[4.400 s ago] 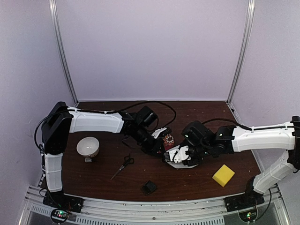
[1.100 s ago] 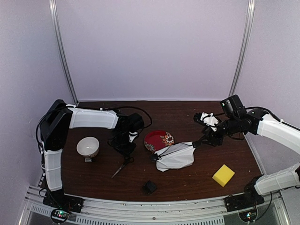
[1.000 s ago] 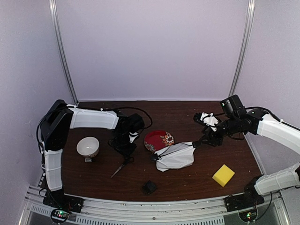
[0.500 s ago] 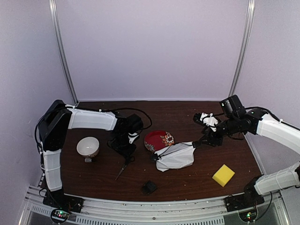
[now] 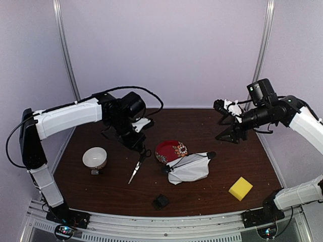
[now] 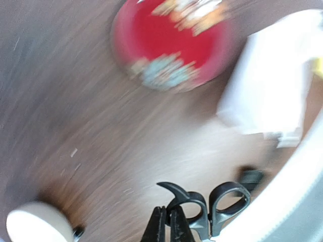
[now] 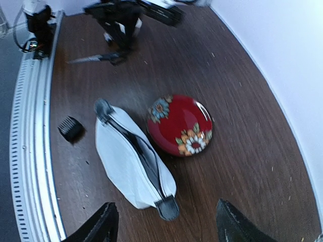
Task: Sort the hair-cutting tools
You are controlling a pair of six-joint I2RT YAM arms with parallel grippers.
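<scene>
Left claw [image 5: 139,146] is clenched on the black handles of one pair of scissors [image 5: 135,170], over the table [image 5: 212,199] between the white bowl [image 5: 94,157] and the red patterned plate [image 5: 170,150]. The scissors hang directly below the claw, thin blades closed and slanting down toward the near-left. They appear clear of the table, though contact at the tip cannot be ruled out. In the left wrist view the finger tips [image 6: 160,224] pinch the scissors just beside the two finger loops [image 6: 209,206]. Right claw [image 5: 228,137] is released, jaws spread wide, holding nothing, raised over the far right of the table, well apart from every tool. The small black clipper attachment block [image 5: 160,201] lies alone near the front edge, below the white zip pouch [image 5: 189,169], far from both claws. The pouch touches the plate's near-right rim. A yellow sponge [image 5: 240,188] sits at the near right. No lettering is legible; the left wrist view is blurred.
</scene>
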